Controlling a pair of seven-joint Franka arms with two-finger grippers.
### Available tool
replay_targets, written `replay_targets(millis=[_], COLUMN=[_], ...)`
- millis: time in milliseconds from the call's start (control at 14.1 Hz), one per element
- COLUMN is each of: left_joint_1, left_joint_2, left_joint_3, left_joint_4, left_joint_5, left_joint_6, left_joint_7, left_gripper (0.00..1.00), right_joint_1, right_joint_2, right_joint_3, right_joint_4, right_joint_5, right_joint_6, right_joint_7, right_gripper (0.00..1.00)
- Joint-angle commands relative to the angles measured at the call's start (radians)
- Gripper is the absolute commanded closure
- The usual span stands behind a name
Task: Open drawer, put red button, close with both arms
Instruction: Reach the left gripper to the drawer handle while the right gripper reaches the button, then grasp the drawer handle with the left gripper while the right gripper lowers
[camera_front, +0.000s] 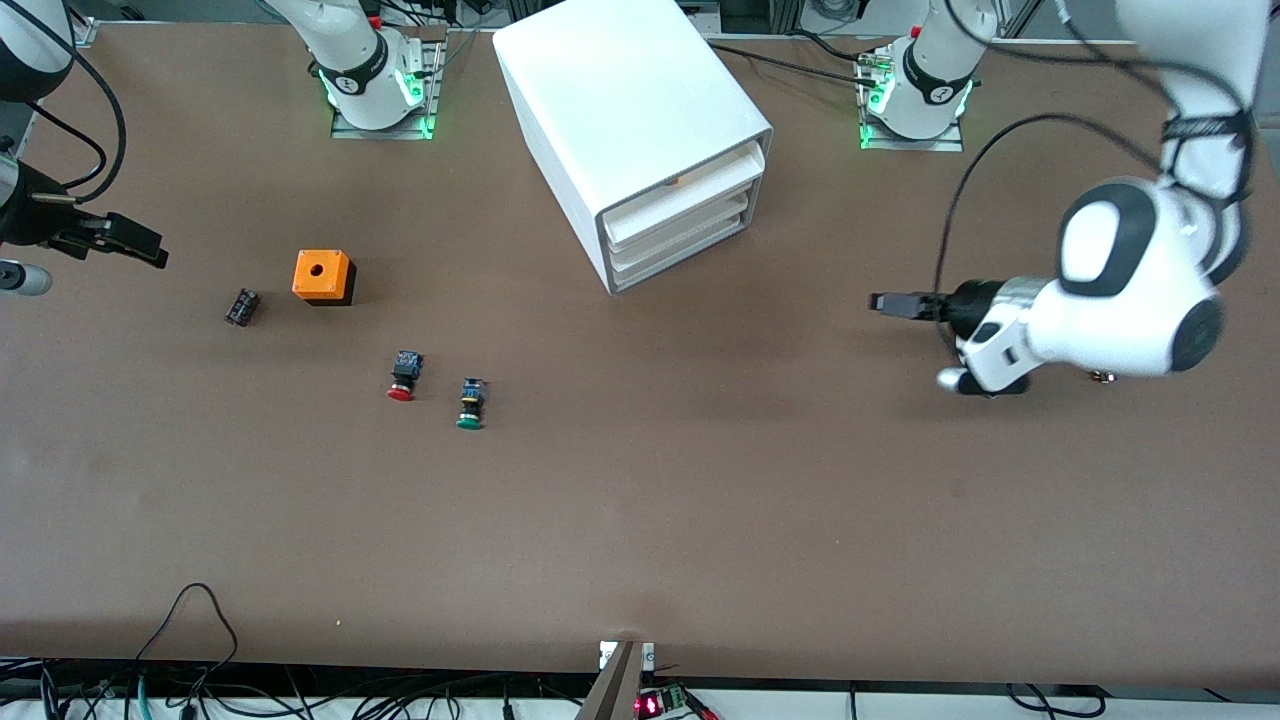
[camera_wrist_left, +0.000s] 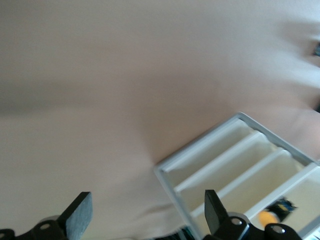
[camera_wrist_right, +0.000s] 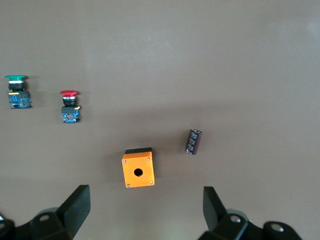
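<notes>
front view: round-capped glossy red button (camera_front: 402, 381) lying on matte brown table (camera_front: 700, 500)

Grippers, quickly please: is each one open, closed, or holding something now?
Left gripper: open, holding nothing, over bare table by the drawer unit.
Right gripper: open, holding nothing, near the orange box.

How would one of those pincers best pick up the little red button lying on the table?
The red button lies on its side, cap toward the front camera. Probably best from straight above, fingers closing across its dark body just past the wider red cap, whose flat sides give better purchase than the rounded cap.
</notes>
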Motion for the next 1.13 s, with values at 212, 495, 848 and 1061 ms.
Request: replay_targets(millis=[212,495,848,1061], left_joint_1=[-0.052,-0.052,-0.076,-0.079], left_joint_2=[0.174,0.246,0.282,0.288], left_joint_3=[-0.060,-0.137,-0.183,-0.226], left_joint_4=[0.027,-0.032,-0.131,-0.171], left_joint_5=[-0.268,-0.357,-0.439,-0.475], left_joint_6=[-0.023,-0.026,-0.021,-0.020], left_joint_7=[0.095,0.191,0.279,0.319], left_gripper=[0.01,0.01,0.01,0.01], right_joint_1=[0.060,0.133,0.204,0.256], right_joint_2=[0.106,0.203,0.315,0.366], right_joint_3=[0.005,0.010,0.021,0.024], right_joint_4=[-0.009,-0.009,-0.024,-0.028], right_joint_5=[0.018,0.036,0.042,0.038], right_joint_6=[0.144,0.213,0.285,0.322], right_joint_7=[0.042,0.184,0.340,0.322], right_gripper=[0.00,0.00,0.00,0.00])
